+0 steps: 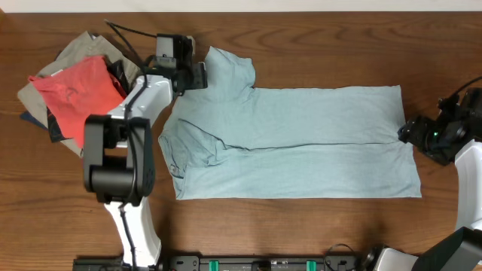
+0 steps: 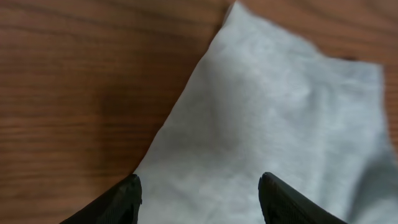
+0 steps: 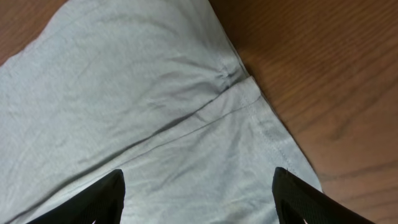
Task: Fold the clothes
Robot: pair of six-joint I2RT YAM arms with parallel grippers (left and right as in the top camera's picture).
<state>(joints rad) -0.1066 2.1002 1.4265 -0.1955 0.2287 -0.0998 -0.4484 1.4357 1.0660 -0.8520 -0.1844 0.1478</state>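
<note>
A light blue-grey T-shirt (image 1: 301, 139) lies folded lengthwise across the table, its sleeves bunched at the left end. My left gripper (image 1: 194, 75) is open over the upper left sleeve (image 2: 267, 124), its fingers (image 2: 199, 193) spread above the cloth beside the sleeve's edge. My right gripper (image 1: 410, 132) is open at the shirt's right hem, fingers (image 3: 196, 193) spread over the fabric where the fold line (image 3: 205, 112) meets the hem. Neither gripper holds anything.
A pile of other clothes sits at the far left: a red garment (image 1: 79, 90) on top of a beige one (image 1: 68, 56) and dark cloth. Bare wooden table (image 1: 301, 226) surrounds the shirt.
</note>
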